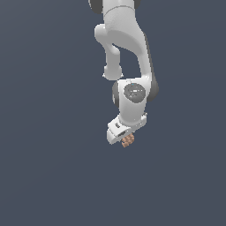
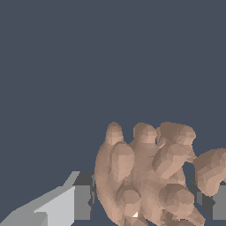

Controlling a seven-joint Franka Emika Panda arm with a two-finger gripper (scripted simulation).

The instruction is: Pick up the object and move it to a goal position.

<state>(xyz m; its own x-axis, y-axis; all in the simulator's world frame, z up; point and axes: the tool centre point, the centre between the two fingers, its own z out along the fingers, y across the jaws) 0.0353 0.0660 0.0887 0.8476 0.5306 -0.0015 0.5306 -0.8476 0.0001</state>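
Note:
The object [image 1: 128, 141] is a small lumpy brown-tan thing with a knobbly surface, sitting just under the white hand in the exterior view. My gripper [image 1: 125, 137] points downward and is shut on it. In the wrist view the object [image 2: 145, 172] fills the space between the two fingers. One grey finger [image 2: 76, 203] presses against one side of it. The other finger [image 2: 217, 204] shows at the frame edge against the other side. The lower part of the object is cut off by the frame.
The white arm [image 1: 128, 53] reaches down from the top of the exterior view. Everything around it is a plain dark grey-blue surface [image 1: 44, 132] with no other objects or edges in view.

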